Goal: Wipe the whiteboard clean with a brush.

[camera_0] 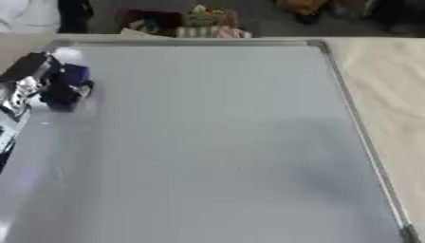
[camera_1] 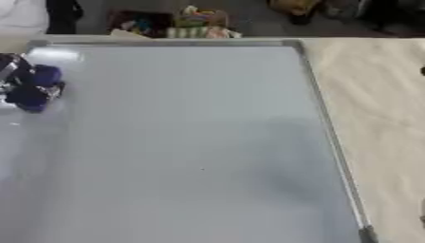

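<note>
Brush parked at the whiteboard's far-left corner, left hand on it

Left hand (camera_0: 29, 80) has its fingers curled round the blue brush (camera_0: 68, 88), which sits on the whiteboard (camera_0: 216, 142) near that corner. Rest of the board runs off to the right and toward the robot, so I'd guess the sweep goes that way. Right hand isn't showing.

Left robot hand (camera_0: 29, 80) is coming in from the left edge, fingers curling round a blue brush (camera_0: 68, 88). Brush is resting on the whiteboard (camera_0: 207, 142) near its far left corner. Board is lying on a pale desk (camera_0: 390, 95).
</note>
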You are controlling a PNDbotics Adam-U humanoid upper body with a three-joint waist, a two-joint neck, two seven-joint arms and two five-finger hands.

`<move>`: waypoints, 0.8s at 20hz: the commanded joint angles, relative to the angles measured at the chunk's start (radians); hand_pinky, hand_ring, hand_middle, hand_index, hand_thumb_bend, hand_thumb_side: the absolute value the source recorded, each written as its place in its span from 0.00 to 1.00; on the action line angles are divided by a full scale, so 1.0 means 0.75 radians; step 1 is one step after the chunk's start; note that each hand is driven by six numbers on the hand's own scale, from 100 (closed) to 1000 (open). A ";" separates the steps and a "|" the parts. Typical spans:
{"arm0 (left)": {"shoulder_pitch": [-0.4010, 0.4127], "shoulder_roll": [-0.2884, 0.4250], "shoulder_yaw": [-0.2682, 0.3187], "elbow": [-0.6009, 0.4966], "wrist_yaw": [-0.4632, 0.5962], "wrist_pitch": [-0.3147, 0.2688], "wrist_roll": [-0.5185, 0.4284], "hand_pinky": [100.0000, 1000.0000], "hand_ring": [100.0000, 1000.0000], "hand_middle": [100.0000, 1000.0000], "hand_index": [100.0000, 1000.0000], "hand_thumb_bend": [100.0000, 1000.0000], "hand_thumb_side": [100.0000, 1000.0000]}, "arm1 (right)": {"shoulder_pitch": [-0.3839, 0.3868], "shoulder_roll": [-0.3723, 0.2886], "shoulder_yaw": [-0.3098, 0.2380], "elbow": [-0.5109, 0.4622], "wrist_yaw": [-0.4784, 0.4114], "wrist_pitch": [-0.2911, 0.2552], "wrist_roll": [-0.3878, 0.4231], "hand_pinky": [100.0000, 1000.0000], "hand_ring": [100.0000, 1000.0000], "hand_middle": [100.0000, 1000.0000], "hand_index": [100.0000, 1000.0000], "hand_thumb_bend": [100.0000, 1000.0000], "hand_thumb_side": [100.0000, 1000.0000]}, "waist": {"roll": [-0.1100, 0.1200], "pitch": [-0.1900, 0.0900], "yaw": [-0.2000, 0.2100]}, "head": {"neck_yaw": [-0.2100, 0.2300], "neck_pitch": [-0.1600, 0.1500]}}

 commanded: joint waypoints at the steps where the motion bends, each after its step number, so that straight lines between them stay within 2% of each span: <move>1: -0.030 0.016 0.004 -0.018 -0.048 0.014 -0.026 0.56 0.56 0.35 0.18 0.34 0.37 | -0.008 -0.022 -0.010 -0.015 -0.009 -0.003 -0.004 0.86 0.81 0.60 0.86 0.00 1.00 | 0.000 -0.026 -0.003 | 0.005 -0.008; 9: -0.042 0.008 0.009 -0.024 -0.087 0.035 -0.062 0.59 0.64 0.47 0.21 0.37 0.43 | -0.009 -0.023 -0.011 -0.015 -0.025 -0.001 -0.003 0.86 0.81 0.59 0.86 0.00 1.00 | 0.003 -0.024 -0.006 | 0.007 -0.009; 16: -0.046 0.013 0.015 -0.033 -0.071 0.038 -0.074 0.60 0.65 0.48 0.21 0.34 0.48 | -0.005 -0.023 -0.013 -0.015 -0.024 0.003 -0.004 0.86 0.81 0.59 0.86 0.00 1.00 | 0.002 -0.028 -0.002 | 0.005 -0.008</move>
